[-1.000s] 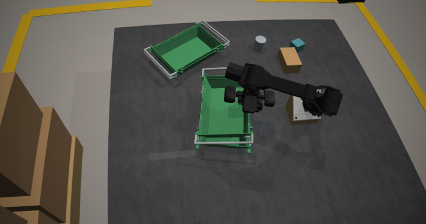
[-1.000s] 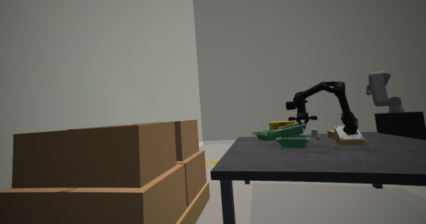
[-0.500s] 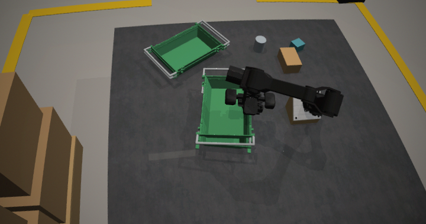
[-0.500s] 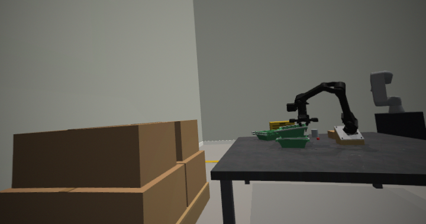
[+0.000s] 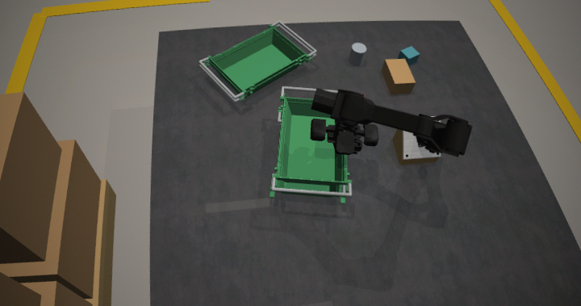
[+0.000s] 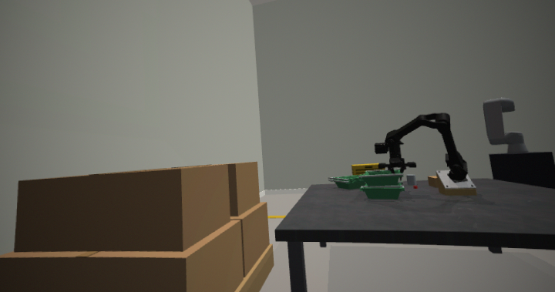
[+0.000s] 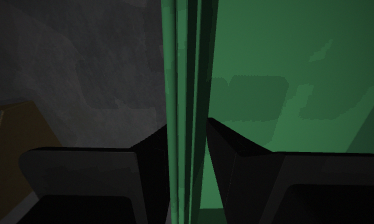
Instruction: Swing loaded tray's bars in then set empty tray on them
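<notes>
Gripping the arm-side wall of the upper tray [image 5: 309, 153] [image 6: 382, 179] [image 7: 299, 40] with the hand [image 5: 344, 135] [image 6: 396, 170] [image 7: 194, 122], probably for a thin, firm hold. Holding it nearly level above the lower tray [image 5: 342, 199] [image 6: 382, 192], presumably to seat it on the bars; impossible to confirm contact there.

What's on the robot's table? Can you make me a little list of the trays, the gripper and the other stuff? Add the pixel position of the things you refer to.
Held: upper green plastic tray [image 5: 311, 157] [image 6: 382, 179] [image 7: 299, 45]
Gripper: black gripper [image 5: 344, 135] [image 6: 397, 166] [image 7: 194, 122], shut on its side wall
Below it: lower green plastic tray [image 6: 382, 192]
Resting on bars: cannot tell
Off to one side: angled green plastic tray [image 5: 260, 63] [image 6: 347, 183]
Other things: gray cylinder [image 5: 357, 55] [image 6: 411, 179]; teal cube [image 5: 408, 53]; orange-tan block [image 5: 399, 72] [image 6: 432, 181]
</notes>
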`<state>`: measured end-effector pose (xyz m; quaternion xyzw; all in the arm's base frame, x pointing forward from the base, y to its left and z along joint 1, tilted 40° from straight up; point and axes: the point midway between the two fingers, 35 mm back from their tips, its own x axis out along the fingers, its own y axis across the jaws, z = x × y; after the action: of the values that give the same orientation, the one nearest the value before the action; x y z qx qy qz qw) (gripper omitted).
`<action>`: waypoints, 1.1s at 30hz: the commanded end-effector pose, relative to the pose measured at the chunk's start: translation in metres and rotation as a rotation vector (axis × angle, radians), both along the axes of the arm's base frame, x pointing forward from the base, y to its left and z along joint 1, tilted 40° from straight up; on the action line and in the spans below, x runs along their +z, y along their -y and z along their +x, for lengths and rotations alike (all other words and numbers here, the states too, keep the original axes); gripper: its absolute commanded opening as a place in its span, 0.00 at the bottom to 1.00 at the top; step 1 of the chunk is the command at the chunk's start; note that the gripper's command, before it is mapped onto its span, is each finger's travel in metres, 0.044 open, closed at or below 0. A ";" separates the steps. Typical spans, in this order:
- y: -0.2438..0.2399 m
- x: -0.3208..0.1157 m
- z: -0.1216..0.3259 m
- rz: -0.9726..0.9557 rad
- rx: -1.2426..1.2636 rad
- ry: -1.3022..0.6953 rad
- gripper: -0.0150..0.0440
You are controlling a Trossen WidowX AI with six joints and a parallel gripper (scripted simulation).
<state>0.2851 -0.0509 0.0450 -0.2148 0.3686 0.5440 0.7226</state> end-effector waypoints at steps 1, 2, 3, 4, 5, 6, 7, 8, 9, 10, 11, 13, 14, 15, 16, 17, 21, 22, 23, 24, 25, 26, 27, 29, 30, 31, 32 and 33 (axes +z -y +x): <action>-0.003 -0.001 0.000 0.002 0.006 -0.005 0.25; -0.003 -0.001 0.000 0.002 0.006 -0.005 0.25; -0.003 -0.001 0.000 0.002 0.006 -0.005 0.25; -0.003 -0.001 0.000 0.002 0.006 -0.005 0.25; -0.003 -0.001 0.000 0.002 0.006 -0.005 0.25; -0.003 -0.001 0.000 0.002 0.006 -0.005 0.25; -0.003 -0.001 0.000 0.002 0.006 -0.005 0.28; -0.003 -0.001 0.000 0.002 0.006 -0.005 0.30; -0.003 -0.001 0.000 0.002 0.006 -0.005 0.33; -0.003 -0.001 0.000 0.002 0.006 -0.005 0.35; -0.003 -0.001 0.000 0.002 0.006 -0.005 0.38; -0.003 -0.001 0.000 0.002 0.006 -0.005 0.43; -0.003 -0.001 0.000 0.002 0.006 -0.005 0.45; -0.003 -0.001 0.000 0.002 0.006 -0.005 0.48; -0.003 -0.001 0.000 0.002 0.006 -0.005 0.50; -0.003 -0.001 0.000 0.002 0.006 -0.005 0.53; -0.003 -0.001 0.000 0.002 0.006 -0.005 0.63; -0.003 -0.001 0.000 0.002 0.006 -0.005 0.65; -0.003 -0.001 0.000 0.002 0.006 -0.005 0.68; -0.003 -0.001 0.000 0.002 0.006 -0.005 0.70; -0.003 -0.001 0.000 0.002 0.006 -0.005 0.73; -0.003 -0.001 0.000 0.002 0.006 -0.005 0.75; -0.003 -0.001 0.000 0.002 0.006 -0.005 0.78; -0.003 -0.001 0.000 0.002 0.006 -0.005 0.83; -0.003 -0.001 0.000 0.002 0.006 -0.005 0.85; -0.003 -0.001 0.000 0.002 0.006 -0.005 0.88; -0.003 -0.001 0.000 0.002 0.006 -0.005 0.90; -0.003 -0.001 0.000 0.002 0.006 -0.005 0.93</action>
<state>0.2848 -0.0477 0.0439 -0.2154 0.3683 0.5471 0.7201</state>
